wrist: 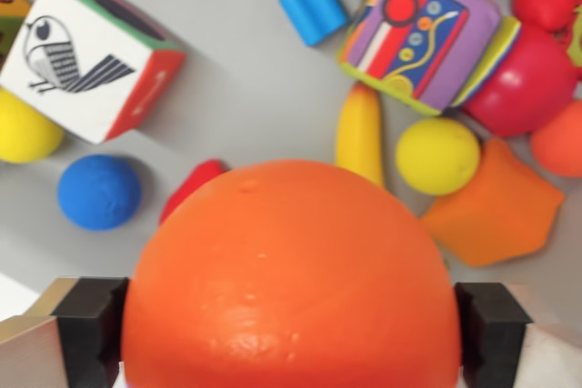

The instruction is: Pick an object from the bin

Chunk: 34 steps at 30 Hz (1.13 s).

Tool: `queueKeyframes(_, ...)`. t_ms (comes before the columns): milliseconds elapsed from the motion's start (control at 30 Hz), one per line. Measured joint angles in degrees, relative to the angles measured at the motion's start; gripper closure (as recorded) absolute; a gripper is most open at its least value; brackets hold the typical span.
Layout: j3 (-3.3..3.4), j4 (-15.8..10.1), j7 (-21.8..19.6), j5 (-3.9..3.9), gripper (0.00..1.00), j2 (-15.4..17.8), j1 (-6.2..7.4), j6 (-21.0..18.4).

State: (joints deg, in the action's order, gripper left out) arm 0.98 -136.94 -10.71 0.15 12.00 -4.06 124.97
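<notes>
At the bottom of the frame the pincer (291, 324) is clamped on a large orange ball (291, 279), one black finger (89, 329) pressed to each side, so the ball fills the lower centre between them. Just behind it lie a yellow banana shape (361, 132), a small yellow ball (437, 155) and a blue ball (98, 192). In the upper left sits a cube with a bird drawing (86, 56); a patterned fabric cube (423, 32) sits upper right. No readable writing shows.

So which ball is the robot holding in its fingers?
The big orange ball, squeezed between both fingers. The blue ball and yellow ball lie loose in the bin.
</notes>
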Motion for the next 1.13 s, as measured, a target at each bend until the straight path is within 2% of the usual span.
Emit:
queueKeyframes(533, 0.0, 2.8, 0.0, -0.03, 1.0, 1.9, -0.01, -4.8)
queueKeyframes(1133, 0.0, 3.1, 0.0, -0.03, 1.0, 1.7, -0.01, -5.2)
